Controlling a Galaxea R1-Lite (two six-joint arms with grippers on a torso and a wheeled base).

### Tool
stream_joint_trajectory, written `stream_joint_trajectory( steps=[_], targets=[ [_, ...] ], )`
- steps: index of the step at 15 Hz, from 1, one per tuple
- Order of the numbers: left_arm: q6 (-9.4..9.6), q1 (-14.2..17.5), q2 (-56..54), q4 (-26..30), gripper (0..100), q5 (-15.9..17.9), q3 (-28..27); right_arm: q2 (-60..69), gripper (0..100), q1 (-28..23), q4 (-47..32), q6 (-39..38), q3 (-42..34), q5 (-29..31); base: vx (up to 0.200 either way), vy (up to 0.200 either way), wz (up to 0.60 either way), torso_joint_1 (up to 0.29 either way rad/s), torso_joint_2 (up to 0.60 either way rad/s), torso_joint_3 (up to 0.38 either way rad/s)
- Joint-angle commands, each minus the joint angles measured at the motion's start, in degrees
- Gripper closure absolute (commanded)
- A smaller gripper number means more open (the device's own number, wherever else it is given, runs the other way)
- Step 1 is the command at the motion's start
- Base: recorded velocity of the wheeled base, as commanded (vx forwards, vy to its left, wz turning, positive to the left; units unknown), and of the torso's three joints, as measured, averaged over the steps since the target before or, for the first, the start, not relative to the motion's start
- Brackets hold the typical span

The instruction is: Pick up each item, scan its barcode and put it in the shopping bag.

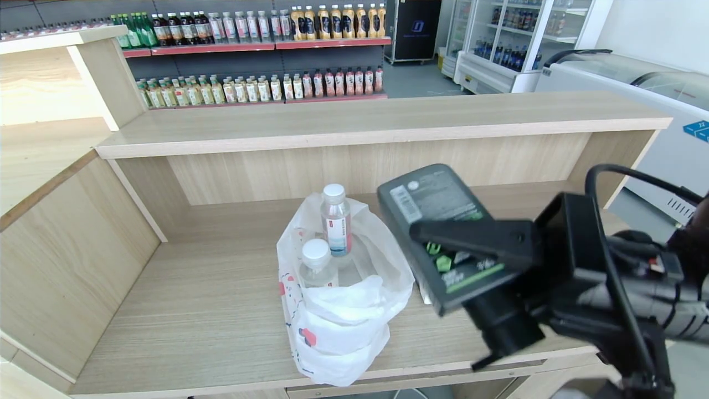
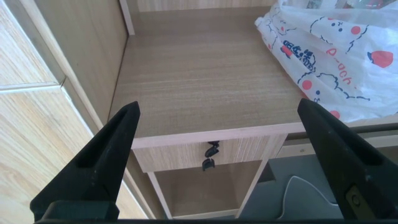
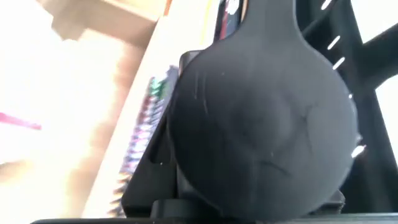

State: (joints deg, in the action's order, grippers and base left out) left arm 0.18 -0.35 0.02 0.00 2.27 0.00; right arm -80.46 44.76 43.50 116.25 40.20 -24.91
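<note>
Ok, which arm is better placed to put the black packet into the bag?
Right, most likely. The right gripper is shut on the black packet, held just beside the bag's open top. The left gripper is open and empty, over the counter's front edge.

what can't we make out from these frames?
- Right wrist view: a dark rounded shape close to the camera covers most of the scene; what it is cannot be told.
- Head view: the right hand covers part of the black packet; the label print is too small to read.
- Head view: the shopping bag hides the bases of the rear bottle and front bottle.
- Left wrist view: the bag is cut off by the edge.
</note>
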Motion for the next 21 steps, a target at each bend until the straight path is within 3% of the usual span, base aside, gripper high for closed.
stream_joint_trajectory(
  steps=[1,2,3,4,6,8,9,12,17,18,19,21],
  targets=[
    [-0.01,0.0,0.1,0.0,0,0.0,0.0,5.5,100,-19.5,-8.1,-34.3,3.4,12.1,0.000,0.000,0.00,0.000,0.00,0.000],
    [-0.01,0.0,0.1,0.0,0,0.0,0.0,8.4,100,-26.0,-13.3,-46.7,4.6,16.7,0.000,0.000,0.00,0.000,0.00,0.000],
    [-0.01,0.0,0.1,0.0,0,0.0,0.0,9.2,100,-30.7,-16.6,-52.4,6.0,19.3,0.000,0.000,0.00,0.000,0.00,0.000],
    [-0.01,0.0,0.1,0.0,0,0.0,0.0,11.2,100,-43.0,-25.0,-63.1,8.9,21.7,0.000,0.000,0.00,0.000,0.00,0.000],
    [-0.01,0.0,0.1,0.0,0,0.0,0.0,15.9,100,-58.9,-35.8,-68.9,8.9,20.8,0.000,0.000,0.00,0.000,0.00,0.000],
    [-0.01,0.0,0.1,0.0,0,0.0,0.0,17.7,100,-68.1,-38.1,-75.6,7.2,18.8,0.000,0.000,0.00,0.000,0.00,0.000],
    [-0.01,0.0,0.1,0.0,0,0.0,0.0,17.8,100,-69.7,-38.0,-83.7,7.0,18.6,0.000,0.000,0.00,0.000,0.00,0.000],
    [-0.01,0.0,0.1,0.0,0,0.0,0.0,18.8,100,-69.2,-37.8,-93.7,6.4,18.0,0.000,0.000,0.00,0.000,0.00,0.000],
    [-0.01,0.0,0.1,0.0,0,0.0,0.0,16.1,100,-51.9,-39.1,-113.2,9.5,18.9,0.000,0.000,0.60,0.003,0.00,0.006],
    [-0.01,0.0,0.1,0.0,0,0.0,0.0,15.8,100,-48.9,-39.0,-118.1,9.4,16.7,0.000,0.000,0.00,0.000,0.00,0.000],
    [-0.01,0.0,0.1,0.0,0,0.0,0.0,14.6,100,-47.5,-39.0,-124.0,8.2,9.3,0.000,0.000,0.00,0.000,0.00,0.000],
    [-0.01,0.0,0.1,0.0,0,0.0,0.0,12.7,100,-49.5,-39.1,-126.5,6.1,0.1,0.000,0.000,0.00,0.000,0.00,0.000]
  ],
)
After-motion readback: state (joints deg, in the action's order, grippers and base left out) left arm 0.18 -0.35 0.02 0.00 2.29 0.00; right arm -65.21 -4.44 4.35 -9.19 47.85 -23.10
